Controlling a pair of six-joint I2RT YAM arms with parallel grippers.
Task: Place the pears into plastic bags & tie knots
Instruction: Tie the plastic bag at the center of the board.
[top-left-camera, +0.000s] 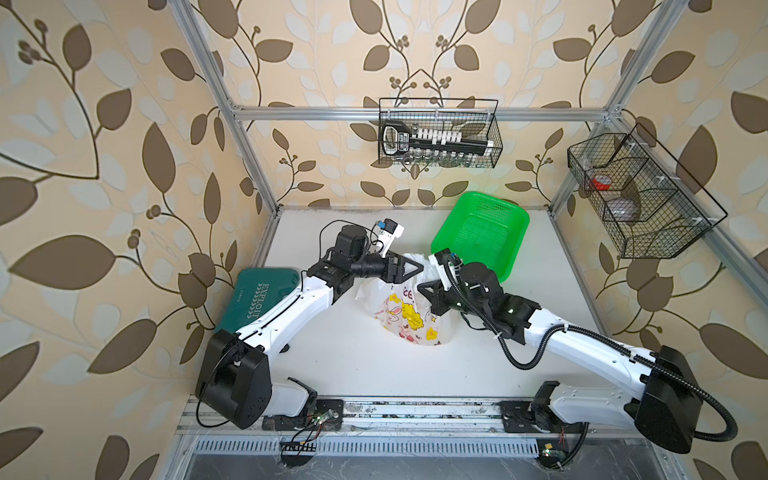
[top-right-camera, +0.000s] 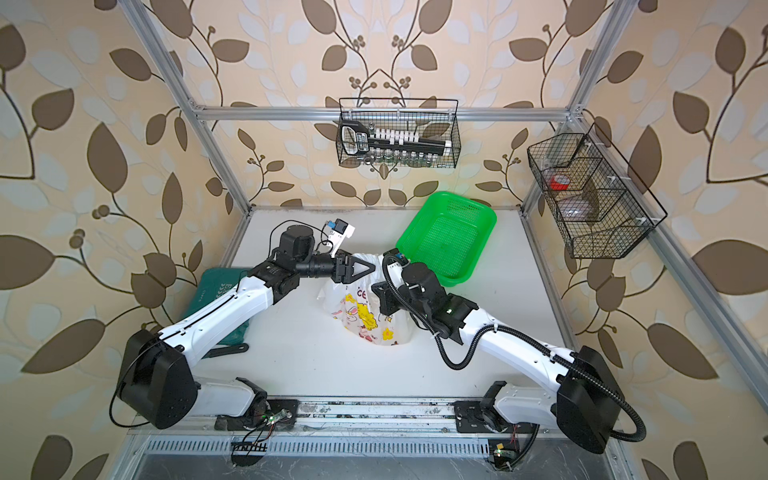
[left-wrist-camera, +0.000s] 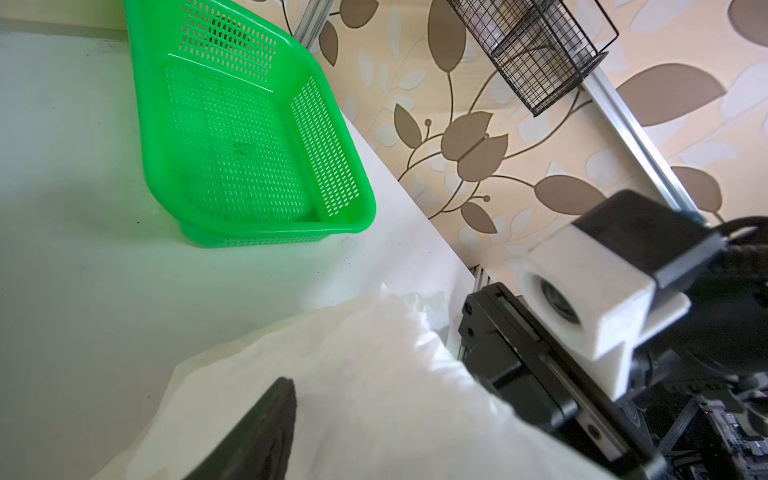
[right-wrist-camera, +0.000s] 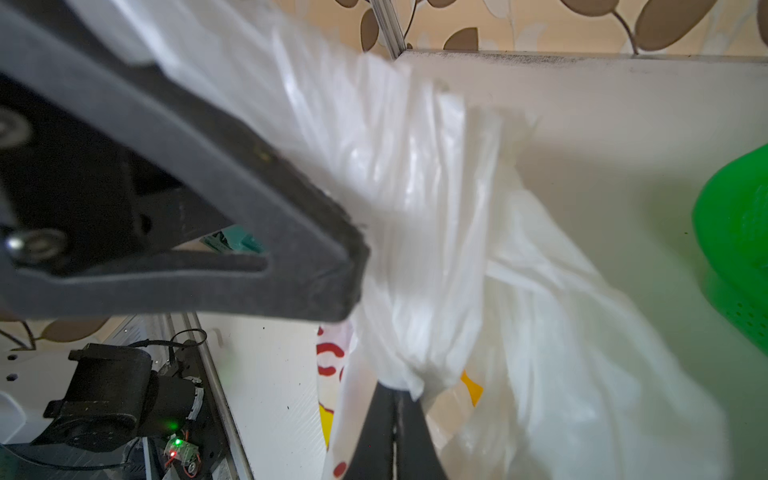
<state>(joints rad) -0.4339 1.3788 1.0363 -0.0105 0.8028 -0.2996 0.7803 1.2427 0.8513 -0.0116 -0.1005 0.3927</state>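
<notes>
The right gripper (right-wrist-camera: 401, 401) has its jaws pressed together on a bunched white handle of the bag (right-wrist-camera: 419, 316), which rises straight out of their tips. Just past that pinch, the left gripper (right-wrist-camera: 353, 266) reaches in from the side, its dark tip against the same gathered plastic; its jaws are still apart, not gripping. In both top views the two grippers meet above the bag (top-left-camera: 409, 316), which sits on the table (top-left-camera: 353, 357) under them, printed side toward the camera, white top pulled up between the tips. The pears cannot be made out through the plastic. Beyond the jaws, an empty green basket (top-left-camera: 482, 232) rests near the table's far edge. Behind the left arm lies a dark green case (top-left-camera: 253, 299).
</notes>
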